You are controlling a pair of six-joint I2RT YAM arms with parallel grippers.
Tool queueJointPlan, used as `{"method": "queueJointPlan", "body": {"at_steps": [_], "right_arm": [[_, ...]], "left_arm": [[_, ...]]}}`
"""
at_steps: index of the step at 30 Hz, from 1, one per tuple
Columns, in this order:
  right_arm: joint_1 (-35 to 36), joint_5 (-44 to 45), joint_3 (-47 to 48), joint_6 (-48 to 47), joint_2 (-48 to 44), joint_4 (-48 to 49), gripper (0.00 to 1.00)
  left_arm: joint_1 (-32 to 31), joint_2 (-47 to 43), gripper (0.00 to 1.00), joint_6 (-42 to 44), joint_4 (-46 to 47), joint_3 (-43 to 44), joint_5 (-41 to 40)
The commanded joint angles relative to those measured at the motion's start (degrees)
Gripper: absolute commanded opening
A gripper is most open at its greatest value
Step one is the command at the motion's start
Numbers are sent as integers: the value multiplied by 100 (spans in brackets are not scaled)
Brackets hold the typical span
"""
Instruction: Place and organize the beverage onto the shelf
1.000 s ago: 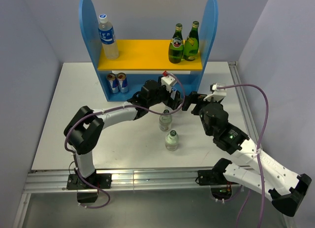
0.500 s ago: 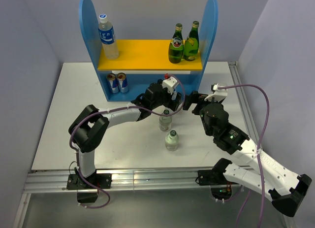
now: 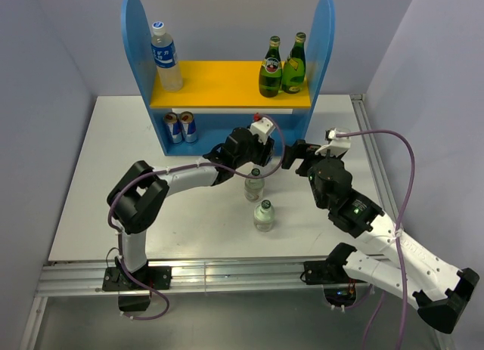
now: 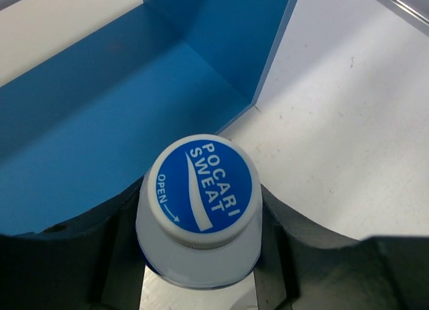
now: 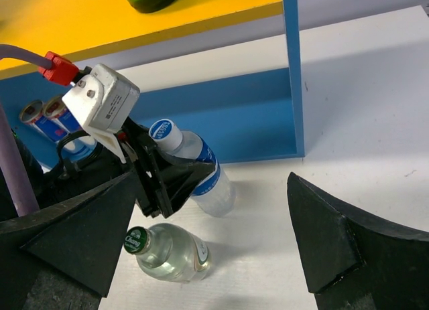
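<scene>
The left gripper is clamped on the upper body of a Pocari Sweat bottle. The bottle is upright, just in front of the shelf's lower level and to the right of the cans. The right gripper hangs wide open and holds nothing, near two green-capped bottles on the bench.

Bottle base in view

The top camera is looking down on the shelf from afar; both wrist cameras are closely facing its base, sharing the Pocari bottle.
</scene>
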Motion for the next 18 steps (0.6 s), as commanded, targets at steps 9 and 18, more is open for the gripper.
{"method": "queueJointPlan", "body": {"at_steps": [9,18], "right_arm": [[19,-58,-52,59,-176,297,100],[19,-76,-26,59,-290,253,100]], "left_arm": [[-129,-1422,0,250,-1681,1277,-1205],[-129,-2022,0,479,-3228,3120,-2163]]}}
